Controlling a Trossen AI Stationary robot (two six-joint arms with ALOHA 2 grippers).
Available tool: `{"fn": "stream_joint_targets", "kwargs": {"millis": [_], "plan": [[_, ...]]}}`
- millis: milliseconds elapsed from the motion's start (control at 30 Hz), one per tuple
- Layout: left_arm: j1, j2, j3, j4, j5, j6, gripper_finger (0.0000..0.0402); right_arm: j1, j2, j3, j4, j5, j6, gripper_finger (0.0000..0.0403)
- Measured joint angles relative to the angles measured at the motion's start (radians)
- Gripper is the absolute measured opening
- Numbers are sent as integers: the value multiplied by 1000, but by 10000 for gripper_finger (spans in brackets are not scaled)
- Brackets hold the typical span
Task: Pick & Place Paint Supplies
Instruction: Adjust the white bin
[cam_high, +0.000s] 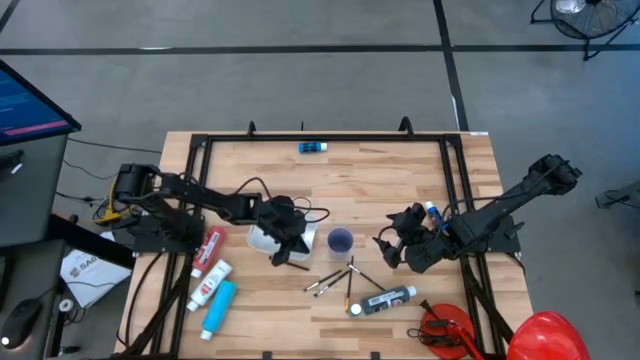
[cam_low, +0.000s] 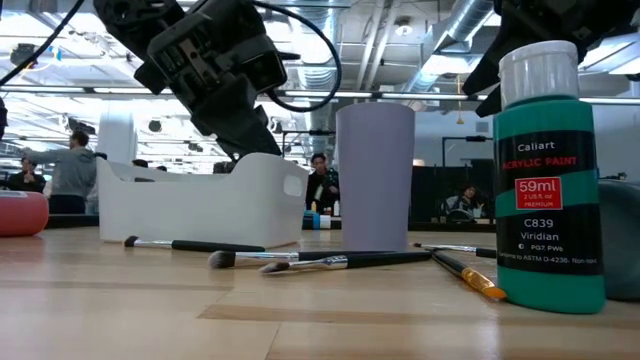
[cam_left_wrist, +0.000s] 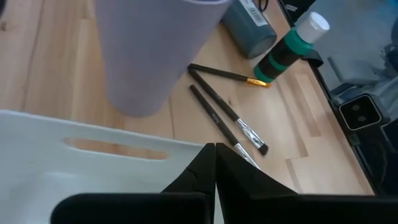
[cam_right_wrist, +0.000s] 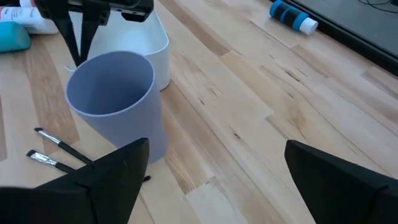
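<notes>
From the high view I judge the job barely begun. The red tube (cam_high: 210, 247), the white tube with red label (cam_high: 208, 284) and the light blue tube (cam_high: 219, 306) lie together at the left edge of the worktop (cam_high: 380, 175). The brushes (cam_high: 335, 280) lie scattered below the purple cup (cam_high: 340, 240), with the black bottle with white cap (cam_high: 383, 300) just beside them. A small blue bottle (cam_high: 313, 147) sits alone at the far edge. My left hand (cam_high: 290, 250) hangs over the white bin (cam_high: 265, 240); my right hand (cam_high: 392, 250) waits near the cup.

In the low view the bin's inside is hidden from me, so I cannot tell what it holds. A green Viridian bottle (cam_low: 550, 170) stands upright in front, brushes lying beside it.

The left wrist view shows my left hand pinched fully closed, fingertips (cam_left_wrist: 214, 163) meeting with nothing between them, above the bin's wall.

The right wrist view shows my right hand spread wide and empty, facing the cup.
</notes>
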Motion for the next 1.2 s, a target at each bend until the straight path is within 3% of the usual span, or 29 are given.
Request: {"fn": "stream_joint_targets", "kwargs": {"millis": [700,900,1200], "plan": [[1,-19,0,25,-11,-2,2,0,0,0,-31,-1,0,367],[1,-56,1,-64,-95,-1,2,0,0,0,-49,-1,7,367],[1,-3,0,-147,-94,-11,2,0,1,0,-46,-1,8,367]]}}
